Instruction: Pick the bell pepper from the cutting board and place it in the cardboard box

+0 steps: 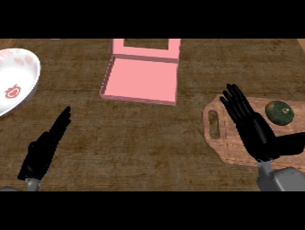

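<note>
Hovering flat-fingered over the cutting board (261,134), right hand (258,130) holding nothing.
Bell pepper (279,112) lying on the board's far end; left hand (44,150) relaxed, well left; pink box (142,83) beyond.

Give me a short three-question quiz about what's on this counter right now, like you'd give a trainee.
1. True or false: the bell pepper lies on the cutting board.
2. Which hand is over the cutting board? A) left hand B) right hand C) neither
3. Fill in: the pink open container in the middle is the cardboard ____.

Key:
1. True. The dark green pepper sits near the board's far right corner.
2. B. Its fingers are straight and hold nothing; the left hand hangs over bare counter near the white bowl.
3. box. Nothing shows inside it.
</note>
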